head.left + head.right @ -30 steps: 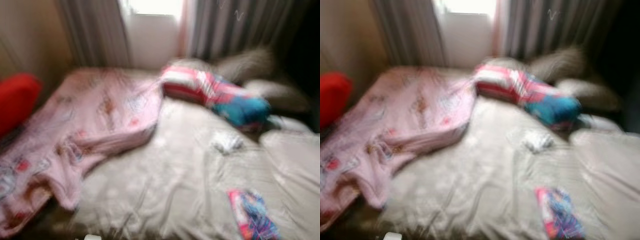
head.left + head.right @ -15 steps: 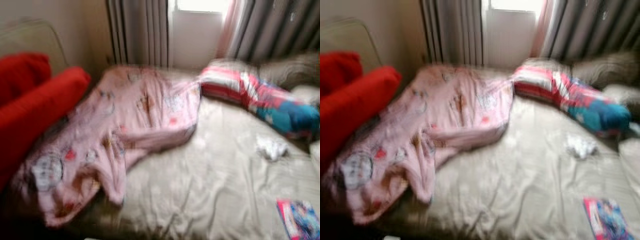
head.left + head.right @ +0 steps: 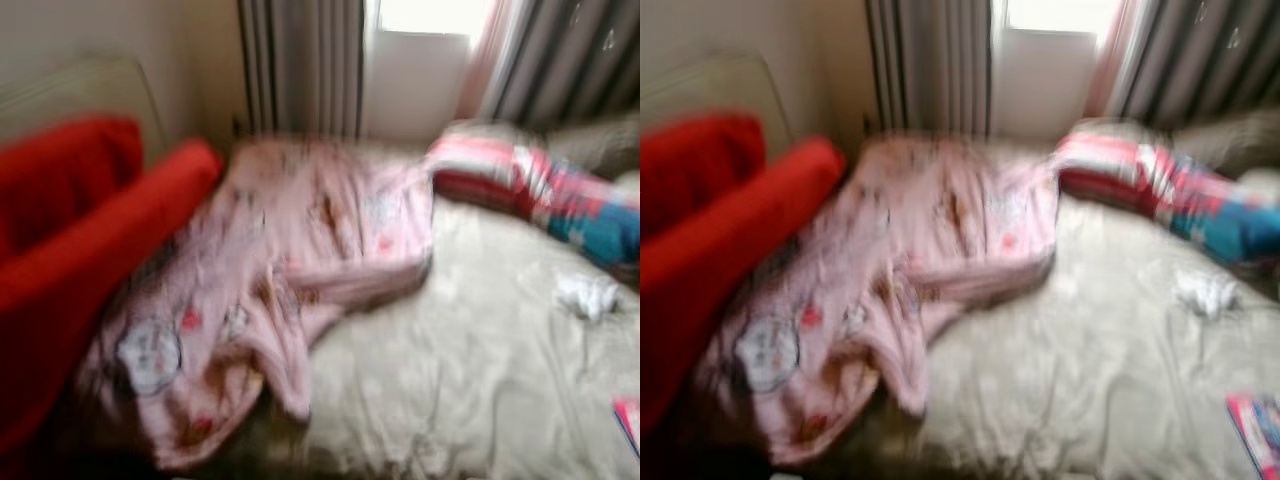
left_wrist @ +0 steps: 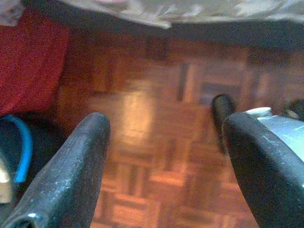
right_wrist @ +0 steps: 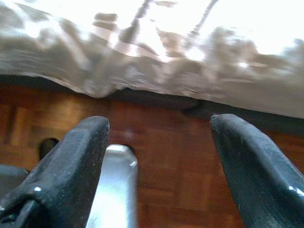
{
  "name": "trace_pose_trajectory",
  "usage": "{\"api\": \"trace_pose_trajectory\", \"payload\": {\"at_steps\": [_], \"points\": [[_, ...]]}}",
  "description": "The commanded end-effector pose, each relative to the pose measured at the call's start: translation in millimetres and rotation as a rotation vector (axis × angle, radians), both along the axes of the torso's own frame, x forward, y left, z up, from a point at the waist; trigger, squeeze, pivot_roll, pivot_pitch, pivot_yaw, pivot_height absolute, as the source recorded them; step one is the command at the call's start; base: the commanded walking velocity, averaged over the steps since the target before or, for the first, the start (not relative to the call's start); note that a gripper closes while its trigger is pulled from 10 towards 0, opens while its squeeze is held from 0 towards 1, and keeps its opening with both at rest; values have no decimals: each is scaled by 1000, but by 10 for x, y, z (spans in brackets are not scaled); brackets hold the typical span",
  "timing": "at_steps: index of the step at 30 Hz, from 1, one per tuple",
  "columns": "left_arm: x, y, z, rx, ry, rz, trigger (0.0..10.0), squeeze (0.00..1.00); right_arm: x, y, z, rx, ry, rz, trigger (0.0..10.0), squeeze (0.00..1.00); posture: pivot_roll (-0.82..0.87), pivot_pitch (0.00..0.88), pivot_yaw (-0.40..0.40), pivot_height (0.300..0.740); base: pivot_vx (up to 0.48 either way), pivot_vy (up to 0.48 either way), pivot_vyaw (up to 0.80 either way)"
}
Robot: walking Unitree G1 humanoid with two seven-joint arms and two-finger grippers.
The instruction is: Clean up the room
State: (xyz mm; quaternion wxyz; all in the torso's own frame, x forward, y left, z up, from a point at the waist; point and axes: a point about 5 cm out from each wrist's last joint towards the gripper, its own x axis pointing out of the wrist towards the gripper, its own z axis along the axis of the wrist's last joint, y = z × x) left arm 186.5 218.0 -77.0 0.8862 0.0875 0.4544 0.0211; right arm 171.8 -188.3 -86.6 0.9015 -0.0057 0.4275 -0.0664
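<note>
A pink patterned blanket (image 3: 290, 270) lies crumpled over the left half of a bed with a beige sheet (image 3: 480, 380), one corner hanging off the near edge. A striped red, white and blue bolster (image 3: 540, 190) rests near the head. A small white crumpled thing (image 3: 588, 295) and the corner of a pink-blue book (image 3: 1260, 425) lie on the sheet at right. My left gripper (image 4: 164, 166) hangs open over the parquet floor. My right gripper (image 5: 161, 161) is open too, low beside the bed's edge.
Red cushions (image 3: 70, 260) fill the left side, against a beige chair back (image 3: 80, 90). Grey curtains (image 3: 300, 65) and a bright window (image 3: 430, 20) stand behind the bed. Wooden parquet (image 4: 156, 118) lies below both grippers, with a blue loop (image 4: 21, 147) near the red fabric.
The camera has swung left: the bed's things slid rightward in view and the red cushions grew larger on the left. The book has nearly left the frame.
</note>
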Motion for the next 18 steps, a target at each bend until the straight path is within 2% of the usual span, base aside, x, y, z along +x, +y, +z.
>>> {"api": "trace_pose_trajectory", "payload": {"at_steps": [1,6,13,18], "points": [[-53,-36,-37,-2,28,-13,10000,0,-62,-75,-18,-13,16,-17,10000,0,-43,111,16,740,0,469,0],[-60,-24,-37,-6,27,-10,10000,0,-38,-62,-8,-12,7,-15,10000,0,-40,116,15,740,0,454,0],[-80,-21,-45,-18,34,-12,10000,0,-3,-52,10,-12,-12,-18,10000,0,-40,125,15,740,0,0,0],[-17,-54,-15,-64,-14,23,10000,0,74,-43,48,-12,-43,-19,10000,0,-37,132,13,740,0,0,0]]}}
